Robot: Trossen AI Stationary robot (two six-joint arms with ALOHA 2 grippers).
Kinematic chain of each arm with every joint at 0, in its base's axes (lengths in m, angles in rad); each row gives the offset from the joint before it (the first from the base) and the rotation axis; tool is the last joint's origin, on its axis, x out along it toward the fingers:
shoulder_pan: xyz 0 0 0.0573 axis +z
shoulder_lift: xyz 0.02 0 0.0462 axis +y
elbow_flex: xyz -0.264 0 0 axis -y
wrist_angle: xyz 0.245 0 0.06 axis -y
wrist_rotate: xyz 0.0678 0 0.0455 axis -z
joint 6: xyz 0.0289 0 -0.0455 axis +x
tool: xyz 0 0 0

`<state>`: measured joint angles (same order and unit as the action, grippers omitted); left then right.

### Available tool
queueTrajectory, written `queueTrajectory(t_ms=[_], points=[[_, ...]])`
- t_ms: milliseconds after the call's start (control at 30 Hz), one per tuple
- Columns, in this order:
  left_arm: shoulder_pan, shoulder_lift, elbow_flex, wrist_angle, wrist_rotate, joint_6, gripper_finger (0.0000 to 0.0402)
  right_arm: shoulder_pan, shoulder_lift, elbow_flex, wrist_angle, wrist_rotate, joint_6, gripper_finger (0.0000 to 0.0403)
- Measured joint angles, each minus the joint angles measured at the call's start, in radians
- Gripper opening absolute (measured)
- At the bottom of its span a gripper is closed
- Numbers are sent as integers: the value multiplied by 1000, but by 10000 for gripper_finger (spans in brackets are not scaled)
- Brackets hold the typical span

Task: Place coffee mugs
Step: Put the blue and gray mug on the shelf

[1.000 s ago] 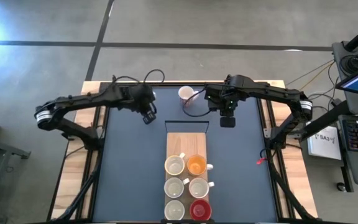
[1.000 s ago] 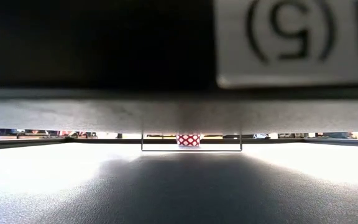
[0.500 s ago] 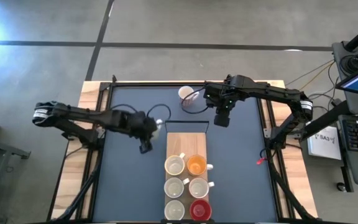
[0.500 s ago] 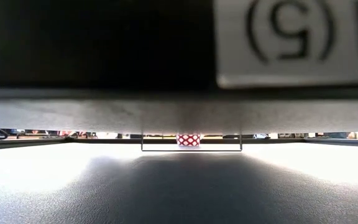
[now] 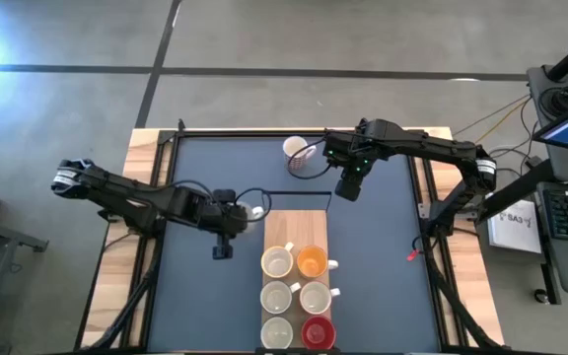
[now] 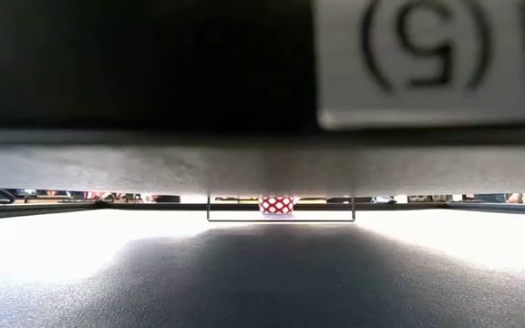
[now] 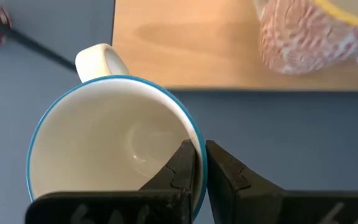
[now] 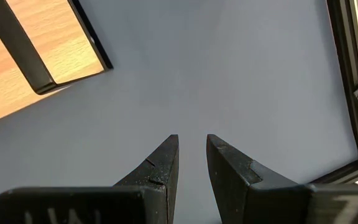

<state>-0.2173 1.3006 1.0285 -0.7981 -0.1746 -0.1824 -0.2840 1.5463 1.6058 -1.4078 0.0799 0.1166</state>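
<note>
From high above, the left pincer (image 5: 223,242) sits near the middle of the counter (image 5: 383,256), just off the 9 o'clock side of the wooden board (image 5: 296,223), and a bit of white cup shows by it. Six mugs (image 5: 298,296) stand in three rows of two on the end of the board toward 6 o'clock, with the orange mug (image 5: 313,261) in the farthest row and the red mug (image 5: 317,332) in the nearest. One more white mug (image 5: 295,148) stands alone near 12 o'clock, and the right pincer (image 5: 347,186) hangs just beside it toward 4 o'clock. From counter height, only the dotted red and white side of a mug (image 6: 277,205) shows, far back in the middle. From the left wrist, the left pincer (image 7: 197,163) is pinched tight on the rim of a blue-edged mug (image 7: 107,146), one finger inside and one outside, with the handle on the far side and the board's edge just past it. From the right wrist, the right pincer (image 8: 192,155) is almost closed and holds nothing, over bare counter. The mugs look hard, smooth and easy to break, so the rim hold seems a good place, and a soft set-down would be wise.
</note>
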Motion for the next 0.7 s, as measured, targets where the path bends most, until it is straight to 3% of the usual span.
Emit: queueTrajectory(t_ms=[367, 700], points=[[-2, 70, 127, 57, -1, 39, 4, 0, 0, 0, 3, 1, -5, 73], [6, 280, 324, -14, -47, 44, 4, 0, 0, 0, 7, 2, -24, 73]])
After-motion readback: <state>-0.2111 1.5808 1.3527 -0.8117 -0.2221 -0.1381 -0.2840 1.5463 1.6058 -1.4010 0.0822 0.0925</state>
